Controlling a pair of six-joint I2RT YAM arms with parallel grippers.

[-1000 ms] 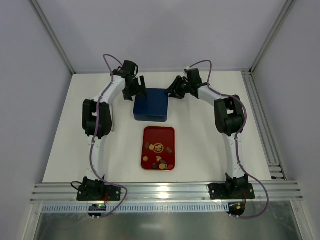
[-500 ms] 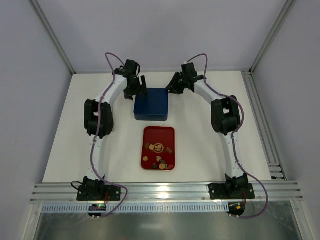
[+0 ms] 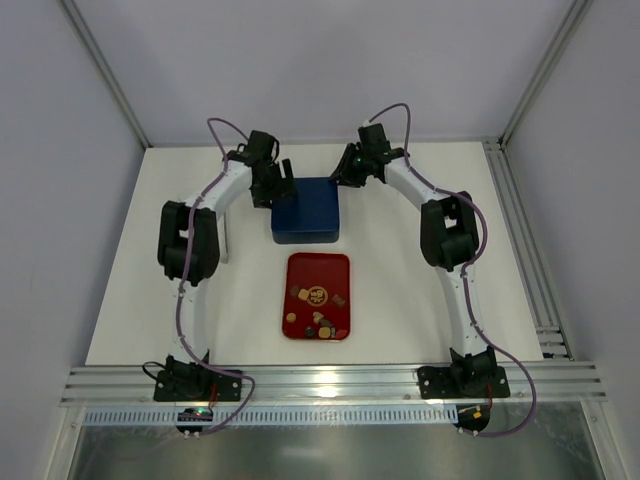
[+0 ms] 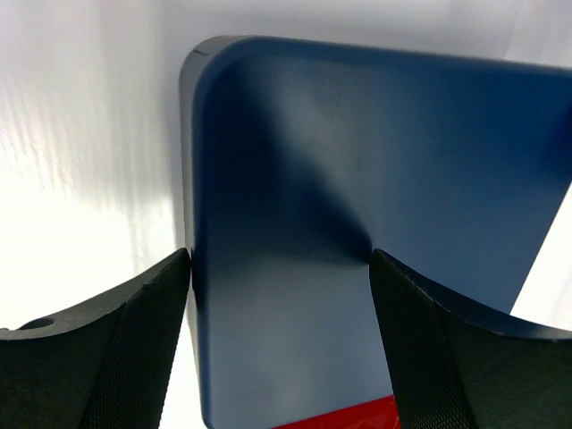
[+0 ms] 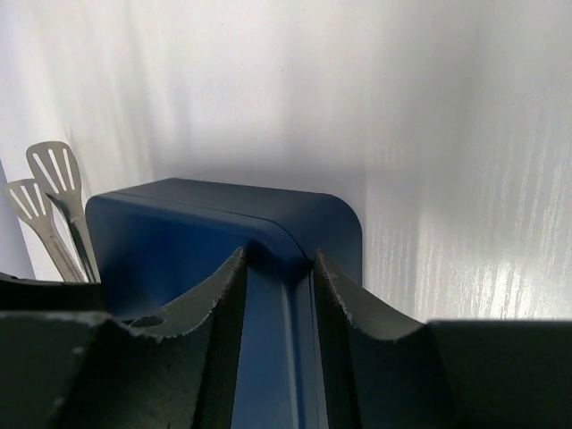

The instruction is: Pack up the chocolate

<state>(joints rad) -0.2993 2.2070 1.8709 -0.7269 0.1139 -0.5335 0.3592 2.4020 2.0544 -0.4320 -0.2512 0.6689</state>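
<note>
The chocolate, several small brown and tan pieces, lies on the flat red tray at the table's middle. Behind it stands a closed dark blue box. My left gripper is at the box's back left corner. In the left wrist view it stands open over the box, one fingertip at the box's left edge and the other above the lid. My right gripper is at the back right corner. In the right wrist view it is shut on the box's edge.
White slotted tongs lie on the table beyond the box's left side. A strip of the red tray shows past the box in the left wrist view. A metal rail runs along the table's right edge.
The left gripper has barely moved at the box's corner. The right gripper has shifted left to the back right corner and narrowed onto the edge. The box sits slightly further right.
</note>
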